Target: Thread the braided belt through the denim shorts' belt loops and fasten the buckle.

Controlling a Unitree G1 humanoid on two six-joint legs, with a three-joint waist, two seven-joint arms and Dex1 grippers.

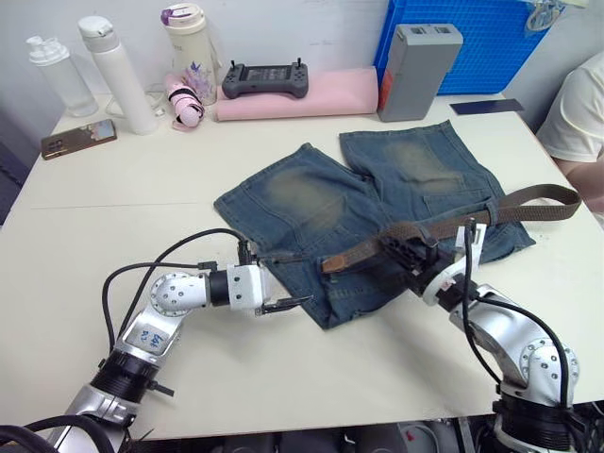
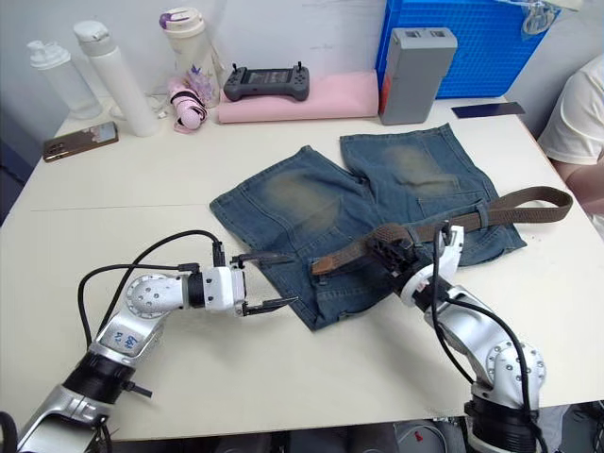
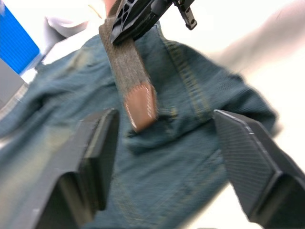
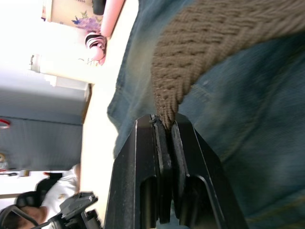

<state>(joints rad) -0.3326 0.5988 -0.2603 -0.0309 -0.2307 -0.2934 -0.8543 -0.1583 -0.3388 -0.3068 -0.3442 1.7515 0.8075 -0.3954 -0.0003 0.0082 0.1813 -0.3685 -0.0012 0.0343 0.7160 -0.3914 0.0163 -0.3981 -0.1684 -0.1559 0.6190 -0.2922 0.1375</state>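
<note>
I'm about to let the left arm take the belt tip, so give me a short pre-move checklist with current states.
1. Right pincer shut on the braided belt: ok.
2. Left pincer open, ready to take the tip: ok.
3. Belt tip lies just ahead of the left pincer's fingers, on the denim shorts: ok.
4. Left pincer touching the tip: not ok, still apart.
5. Which belt loops the belt already passes through: cannot tell.
6. Buckle position: cannot tell.

Far edge of the surface (image 1: 113, 189), left to right, I see: phone (image 1: 78, 139), two white bottles (image 1: 118, 74), floral tumbler (image 1: 192, 50), black game controller (image 1: 266, 79) on pink pad (image 1: 321, 96), grey box (image 1: 417, 70), blue crate (image 1: 491, 42). Person's sleeve (image 1: 578, 104) far right.
</note>
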